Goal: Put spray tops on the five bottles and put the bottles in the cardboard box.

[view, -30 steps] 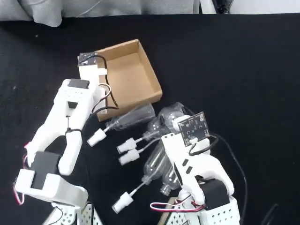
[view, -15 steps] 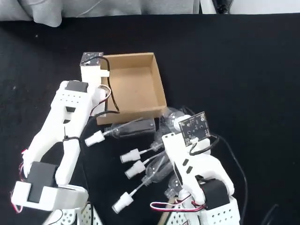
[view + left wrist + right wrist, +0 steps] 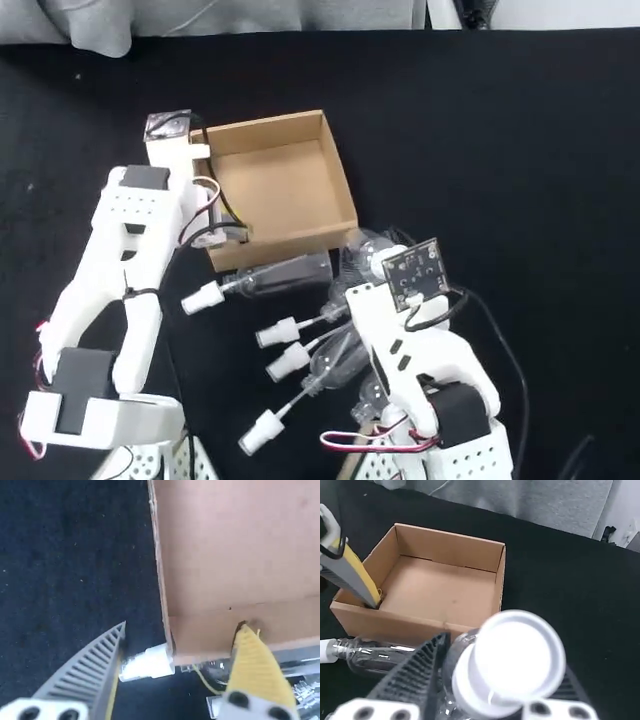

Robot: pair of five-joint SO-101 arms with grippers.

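The cardboard box (image 3: 290, 245) stands empty left of the table's middle. My left gripper (image 3: 228, 235) is open astride its near left corner: in the left wrist view the yellow finger (image 3: 250, 655) is inside the box (image 3: 225, 545) and the grey finger (image 3: 95, 670) outside. A clear bottle (image 3: 285, 272) with a white spray top (image 3: 203, 297) lies along the box's near wall. My right gripper (image 3: 365, 262) is shut on a clear bottle (image 3: 465, 647) with a round white end (image 3: 515, 660), just right of the box (image 3: 440, 587). More bottles (image 3: 335, 355) with spray tops lie before it.
Black cloth covers the table (image 3: 520, 150). Its right and far sides are bare. Four white spray tops (image 3: 277, 331) point left between the two arms. A grey cloth (image 3: 200, 15) hangs along the far edge.
The left gripper has turned the box until it sits almost square and moved it slightly right and nearer. The bottle beside the box has shifted with it. The right arm has kept still.
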